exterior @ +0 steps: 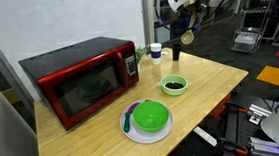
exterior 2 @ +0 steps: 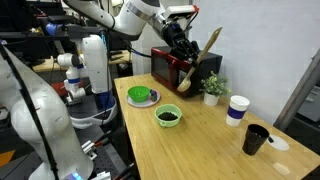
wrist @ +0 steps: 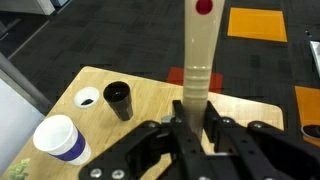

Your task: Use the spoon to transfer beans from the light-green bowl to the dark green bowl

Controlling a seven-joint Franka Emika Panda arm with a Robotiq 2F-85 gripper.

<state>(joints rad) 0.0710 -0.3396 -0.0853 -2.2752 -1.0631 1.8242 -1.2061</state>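
Your gripper (exterior 2: 184,52) hangs high above the wooden table (exterior 2: 205,150), jaws clamped shut on the shaft of the spoon (exterior 2: 200,58). In an exterior view the spoon stands tilted, its bowl end low in front of the red microwave (exterior 2: 158,68) and its other end raised. In the wrist view the fingers (wrist: 216,125) press the pale shaft from both sides, and the shaft runs on to a red mark near its tip. The spoon is visibly empty.

The beans (exterior 2: 167,116) lie as a dark heap in the light-green bowl (exterior 2: 167,125), which sits on bare wood below the gripper and well apart from it. The dark green bowl (exterior 2: 140,96) rests on a white plate (exterior: 132,132) just beside the small bowl, toward one end of the table and near its edge. The two bowls do not touch.

Toward the other end stand a paper cup (exterior 2: 237,110) and a black cup (exterior 2: 256,139), with a small plant (exterior 2: 212,87) by the microwave's corner. The wrist view looks down on both cups, with the tabletop's edge and dark floor beyond them. Open wood stretches between the light-green bowl and the cups. The microwave walls off one long side of the table.
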